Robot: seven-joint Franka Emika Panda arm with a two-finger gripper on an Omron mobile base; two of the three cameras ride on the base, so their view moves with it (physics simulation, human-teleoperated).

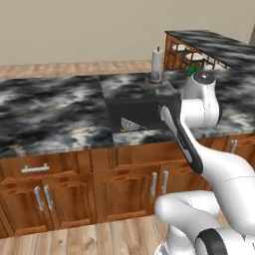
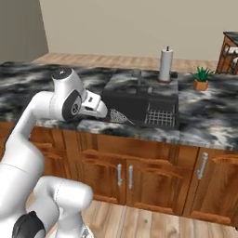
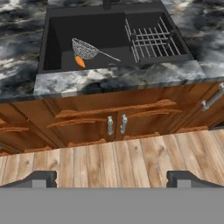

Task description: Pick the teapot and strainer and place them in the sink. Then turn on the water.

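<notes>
The strainer [image 3: 85,48], a silver mesh bowl with a thin handle, lies inside the black sink [image 3: 100,30] in its left part; I also see the strainer [image 2: 118,116] from the right base and from the left base [image 1: 130,125]. The teapot is out of view, and so is the water. My gripper [image 3: 112,179] is open with nothing between its fingers. The gripper [image 2: 95,107] hangs just in front of the counter's front edge, in front of the sink [image 2: 135,100], apart from the strainer.
A small orange item [image 3: 79,61] lies by the strainer. A grey wire rack [image 3: 151,39] fills the sink's right part. Behind the basin stand the faucet [image 2: 139,79], a paper towel roll [image 2: 165,65] and a potted plant [image 2: 201,78]. Wooden cabinet doors [image 3: 109,122] lie below.
</notes>
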